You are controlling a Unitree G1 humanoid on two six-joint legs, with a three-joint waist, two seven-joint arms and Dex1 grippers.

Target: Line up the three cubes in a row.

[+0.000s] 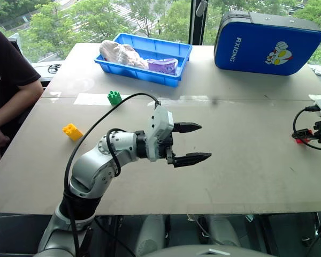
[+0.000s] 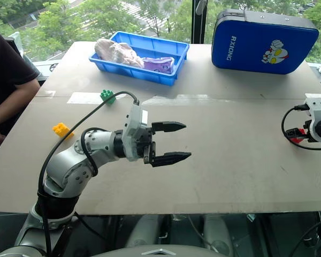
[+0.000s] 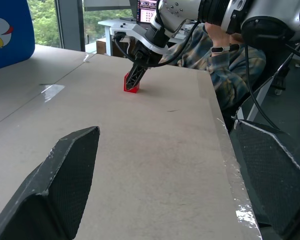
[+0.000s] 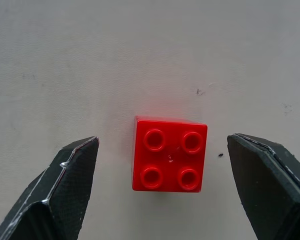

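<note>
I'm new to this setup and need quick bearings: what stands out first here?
The left gripper hangs open over mid-table. At the table's right edge the right gripper straddles the red cube, fingers apart from it. The green cube and yellow cube sit far left.

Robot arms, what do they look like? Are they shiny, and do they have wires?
The left arm is smooth silver-grey metal with rounded joints and a white wrist block. A thin black cable loops over it. Its left gripper has two black pointed fingers. The right gripper has the same black, finely textured fingers.
</note>
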